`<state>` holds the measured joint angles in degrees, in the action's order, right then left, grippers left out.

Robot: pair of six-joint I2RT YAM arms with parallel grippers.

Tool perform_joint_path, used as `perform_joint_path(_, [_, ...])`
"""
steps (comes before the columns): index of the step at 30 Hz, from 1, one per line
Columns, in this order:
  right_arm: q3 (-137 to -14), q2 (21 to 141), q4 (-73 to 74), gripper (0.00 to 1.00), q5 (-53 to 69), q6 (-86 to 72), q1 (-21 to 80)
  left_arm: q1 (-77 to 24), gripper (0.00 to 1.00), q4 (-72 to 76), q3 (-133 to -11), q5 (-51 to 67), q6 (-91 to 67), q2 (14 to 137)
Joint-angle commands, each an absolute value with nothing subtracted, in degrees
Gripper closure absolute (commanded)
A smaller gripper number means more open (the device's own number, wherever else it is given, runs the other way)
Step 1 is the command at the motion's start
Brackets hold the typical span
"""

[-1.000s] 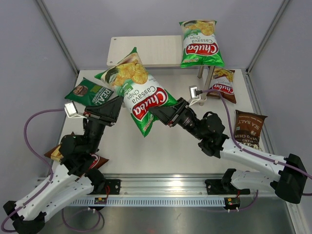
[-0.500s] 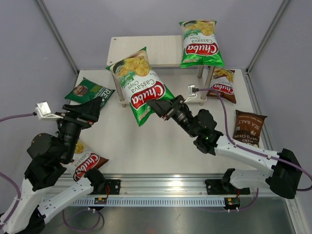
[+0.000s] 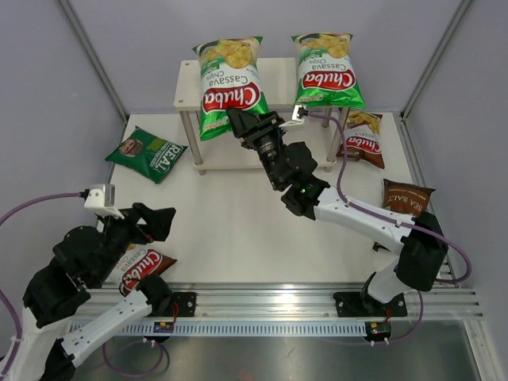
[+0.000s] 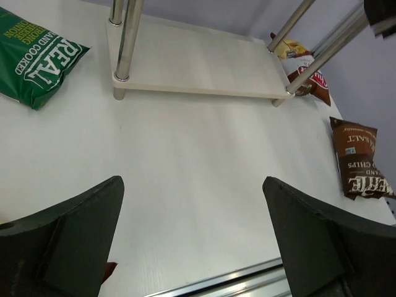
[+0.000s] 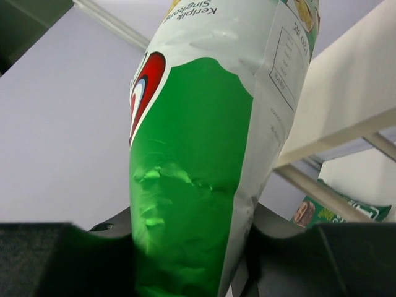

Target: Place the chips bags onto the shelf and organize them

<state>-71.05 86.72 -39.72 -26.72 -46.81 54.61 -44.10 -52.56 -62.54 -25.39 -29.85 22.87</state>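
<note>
Surroundings: pale grey walls (image 3: 95,71) close in a white bench (image 3: 238,238); a metal rail (image 3: 262,300) runs along its near edge.
Shelf: the shelf (image 3: 187,87) stands at 12 o'clock on the bench, with two pale wood-grain boards on silver legs.
Right end effector: the right end effector (image 3: 244,125) reaches toward 12 o'clock, its fingers clamped on the lower edge of the held Chuba bag (image 3: 228,83).
Held bag: bright green, logo side up, over the left half of the shelf's top board, its top end pointing to 6 o'clock. Whether it touches the board cannot be told. In the right wrist view it rises straight away from the fingers, its foil creased just above the grip.
Second green Chuba bag: the second green Chuba bag (image 3: 325,71) lies on the right half of the top board, just beside the held one and apart from it.
Left end effector: the left end effector (image 4: 192,204) hangs over the bench at 8 o'clock, fingers spread wide apart and holding nothing.
REAL bag: the dark green REAL bag (image 3: 147,153) lies flat on the bench at 10 o'clock, near the shelf's left legs.
Brown-red Chuba bag: the brown-red Chuba bag (image 3: 361,139) lies at 2 o'clock, beside the shelf's right legs.
Dark brown bag: the dark brown bag (image 3: 406,205) lies at 3 o'clock by the bench edge, partly behind the right arm.
Other brown-red Chuba bag: the other brown-red Chuba bag (image 3: 147,266) lies at 8 o'clock near the front edge — half hidden under the left arm.
</note>
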Motion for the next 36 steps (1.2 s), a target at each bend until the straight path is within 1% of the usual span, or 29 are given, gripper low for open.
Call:
perform_joint_path(1, [-80.7,90.6,-38.0,0.79,-35.4,-48.5,51.4,-44.3,0.01,-55.5,-63.0,-21.7,-23.1,19.0])
perform_joint_path(4, [-85.1,94.9,-34.4,0.78,-35.2,-52.5,48.6,-44.3,0.01,-53.9,-59.9,-22.8,-21.7,15.5])
perform_joint_path(6, [-88.5,97.8,-31.7,0.78,-35.6,-52.3,47.7,-44.3,0.01,-53.1,-57.1,-23.6,-21.5,13.8])
perform_joint_path(10, [-91.7,101.1,-28.8,0.78,-34.8,-54.1,45.7,-44.4,0.01,-50.2,-53.9,-21.4,-22.6,11.6])
perform_joint_path(14, [-91.8,101.8,-26.5,0.76,-32.7,-55.5,43.8,-44.4,0.01,-49.8,-53.3,-21.1,-23.0,10.8])
perform_joint_path(18, [-91.3,101.2,-22.5,0.75,-33.0,-58.2,42.5,-44.4,0.01,-48.9,-52.1,-20.5,-23.8,9.7])
perform_joint_path(21, [-89.7,100.0,-21.5,0.71,-34.2,-59.6,42.2,-44.4,0.01,-48.9,-51.9,-20.8,-24.0,9.1])
perform_joint_path(23, [-88.9,99.1,-21.7,0.62,-34.4,-59.9,42.0,-44.4,0.01,-48.6,-51.7,-20.8,-24.1,8.6])
perform_joint_path(26, [-88.6,98.6,-20.8,0.58,-33.0,-60.9,41.3,-44.4,0.01,-48.7,-51.6,-21.0,-24.3,8.3])
perform_joint_path(29, [-87.2,97.7,-21.1,0.50,-32.0,-62.4,40.1,-44.4,0.01,-48.6,-51.3,-21.3,-24.5,7.7])
perform_joint_path(30, [-86.4,97.4,-21.4,0.41,-32.0,-62.2,39.9,-44.4,0.01,-48.5,-51.2,-21.3,-24.6,7.6])
perform_joint_path(32, [-86.0,96.8,-21.5,0.27,-31.2,-61.9,39.6,-44.4,0.01,-48.5,-51.3,-21.4,-24.6,7.4])
perform_joint_path(33, [-85.8,96.7,-21.4,0.25,-30.6,-62.1,39.3,-44.4,0.01,-48.5,-51.2,-21.3,-24.6,7.4])
perform_joint_path(36, [-85.6,96.2,-21.3,0.25,-27.6,-62.1,39.3,-44.4,0.01,-48.4,-51.2,-21.2,-24.6,7.3])
